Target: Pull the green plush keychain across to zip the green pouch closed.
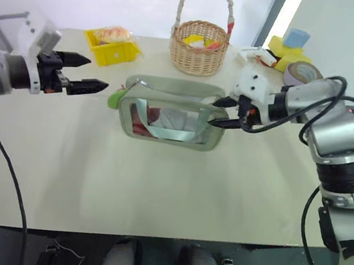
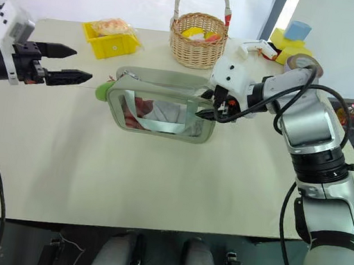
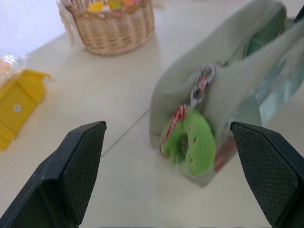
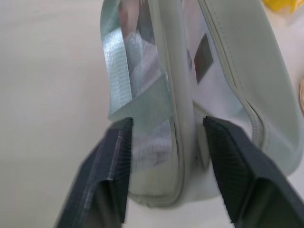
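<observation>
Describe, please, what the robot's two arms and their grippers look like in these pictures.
Both arms are silver-grey cylindrical segments with black joint bands, and loose black cables loop along them. Each wrist carries a white angular housing. The left gripper and the right gripper each have two black tapered fingers, whose inner pads bear a fine cross-hatched texture. Small red details show at the right wrist.

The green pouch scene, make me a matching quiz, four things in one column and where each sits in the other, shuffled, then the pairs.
Things:
1. green plush keychain
2. wicker basket
3. left claw
4. right claw

Places:
A. straddling one end of the green pouch
B. hanging at the pouch's other end
C. behind the pouch on the table
D. open, just short of the keychain

Pairs: 1-B, 2-C, 3-D, 4-A
</observation>
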`<state>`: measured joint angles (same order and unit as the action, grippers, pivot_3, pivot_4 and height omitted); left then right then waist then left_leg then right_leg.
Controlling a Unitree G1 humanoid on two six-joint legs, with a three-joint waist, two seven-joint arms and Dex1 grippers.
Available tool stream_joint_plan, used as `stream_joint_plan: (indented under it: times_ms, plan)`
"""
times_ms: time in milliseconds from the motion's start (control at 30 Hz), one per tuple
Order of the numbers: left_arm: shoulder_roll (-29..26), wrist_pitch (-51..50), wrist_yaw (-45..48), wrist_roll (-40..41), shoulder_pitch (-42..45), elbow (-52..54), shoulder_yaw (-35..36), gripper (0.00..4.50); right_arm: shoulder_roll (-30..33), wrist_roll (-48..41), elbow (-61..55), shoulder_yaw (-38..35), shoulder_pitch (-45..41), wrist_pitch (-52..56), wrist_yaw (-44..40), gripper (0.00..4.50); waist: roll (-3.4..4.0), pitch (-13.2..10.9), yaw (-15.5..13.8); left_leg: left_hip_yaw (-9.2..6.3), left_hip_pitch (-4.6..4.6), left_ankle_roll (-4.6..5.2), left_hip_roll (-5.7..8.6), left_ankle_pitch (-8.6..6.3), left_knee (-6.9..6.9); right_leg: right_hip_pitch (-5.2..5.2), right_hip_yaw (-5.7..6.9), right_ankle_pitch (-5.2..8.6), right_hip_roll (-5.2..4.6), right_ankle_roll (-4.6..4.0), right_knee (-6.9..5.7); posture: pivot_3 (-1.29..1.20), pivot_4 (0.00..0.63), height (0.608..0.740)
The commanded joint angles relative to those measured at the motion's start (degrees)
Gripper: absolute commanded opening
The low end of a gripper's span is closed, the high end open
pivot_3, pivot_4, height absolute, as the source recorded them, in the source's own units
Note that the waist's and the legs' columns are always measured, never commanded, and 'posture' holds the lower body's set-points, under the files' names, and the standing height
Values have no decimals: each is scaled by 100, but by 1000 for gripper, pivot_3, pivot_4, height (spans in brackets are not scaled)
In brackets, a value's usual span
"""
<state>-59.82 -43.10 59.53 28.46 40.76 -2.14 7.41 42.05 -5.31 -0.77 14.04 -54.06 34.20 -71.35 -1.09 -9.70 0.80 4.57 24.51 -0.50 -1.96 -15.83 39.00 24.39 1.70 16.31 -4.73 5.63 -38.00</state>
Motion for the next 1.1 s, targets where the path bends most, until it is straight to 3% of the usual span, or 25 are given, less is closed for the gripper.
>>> stream_joint_plan:
  times_ms: [33,67,100,333,433,667,1100]
  plan:
    - [-155,264,228,-196,-201,95,-105,4500,7,-3,-35,8,138,-378,12,692,0,0,0,0,1,0,0,0,0,0,0,0,0,0,1,0,150,739]
    - [-137,279,252,-213,-244,113,-124,4500,-21,-15,-22,2,124,-388,38,176,0,0,0,1,1,0,0,0,1,0,0,0,0,0,1,0,150,739]
    - [-108,320,264,-251,-284,140,-164,4500,-46,-22,-6,-4,104,-402,64,79,-3,1,-1,1,1,0,0,0,1,0,0,0,0,0,1,0,150,739]
    - [221,572,249,-427,-376,106,-375,4500,-78,-47,-81,51,108,-465,51,79,-3,2,-2,0,0,0,-1,0,2,0,0,0,0,0,0,0,150,739]
    - [347,546,263,-409,-309,70,-393,3631,-96,-56,-80,56,99,-436,73,0,-3,2,5,-1,0,0,-2,0,2,0,0,0,2,0,0,0,150,739]
    - [485,587,320,-408,-230,71,-421,44,-182,-49,34,58,-20,-389,151,0,-3,2,2,-1,-1,0,-2,0,2,0,0,0,2,0,0,0,150,739]
    - [495,387,560,-246,984,-204,-347,44,-231,-13,179,40,-61,-513,226,0,-4,2,-2,-1,0,0,-1,0,4,0,0,0,2,0,-1,0,150,739]
